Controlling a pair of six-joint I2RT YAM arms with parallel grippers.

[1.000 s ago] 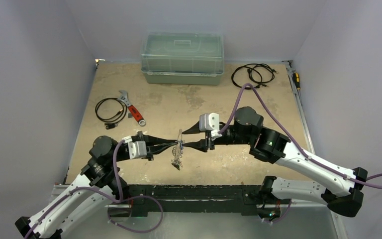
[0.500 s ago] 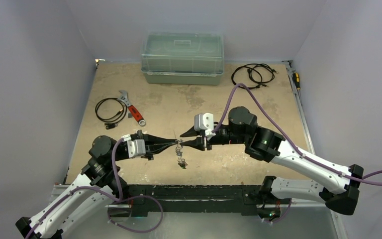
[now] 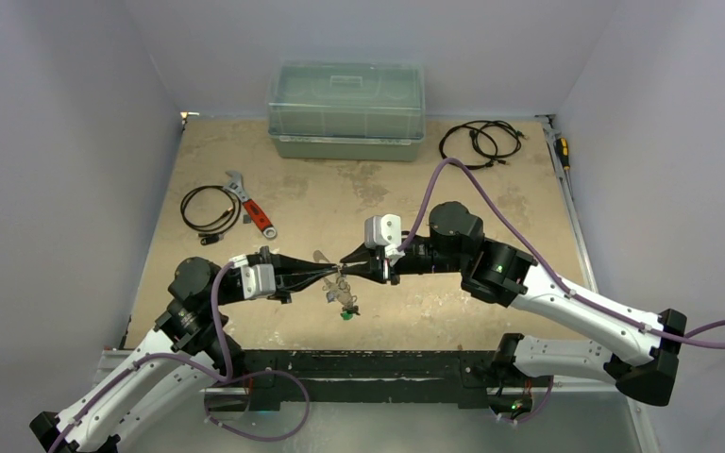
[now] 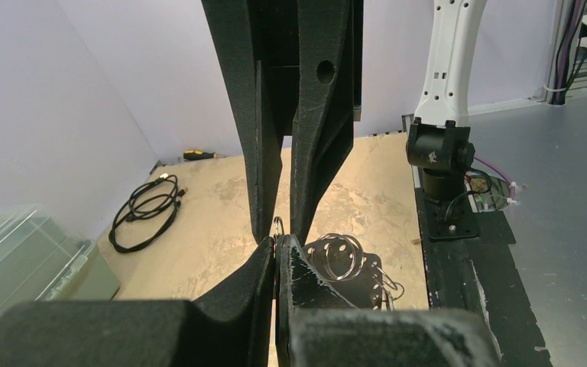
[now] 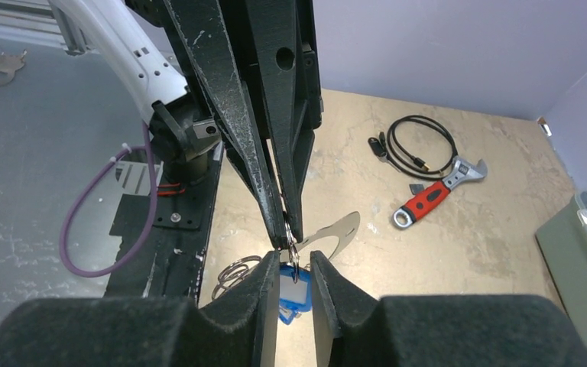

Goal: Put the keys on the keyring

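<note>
Tan tabletop (image 3: pixel 529 189) carries a pale-green lidded bin (image 3: pixel 346 111). Well in front of the bin, the left gripper (image 3: pixel 333 274) is clenched on the keyring (image 5: pixel 335 231), whose silvery arc both wrist views show. The right gripper (image 5: pixel 294 269) stands narrowly parted around the keys (image 5: pixel 292 297), a blue-tagged one beyond the gap; whether it pinches them I cannot tell. Only the top view shows a green tag (image 3: pixel 345 314) dangling.

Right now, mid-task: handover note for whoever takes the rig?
Left gripper: jaws shut at the edge of the keyring, held in mid-air.
Right gripper: jaws narrowly apart in front of a blue tag; grip unclear.
Keys: hanging in a bunch under both sets of tips.
Done: both arms meet at the bunch.
Left: threading; can't confirm any key is on the big loop.
</note>
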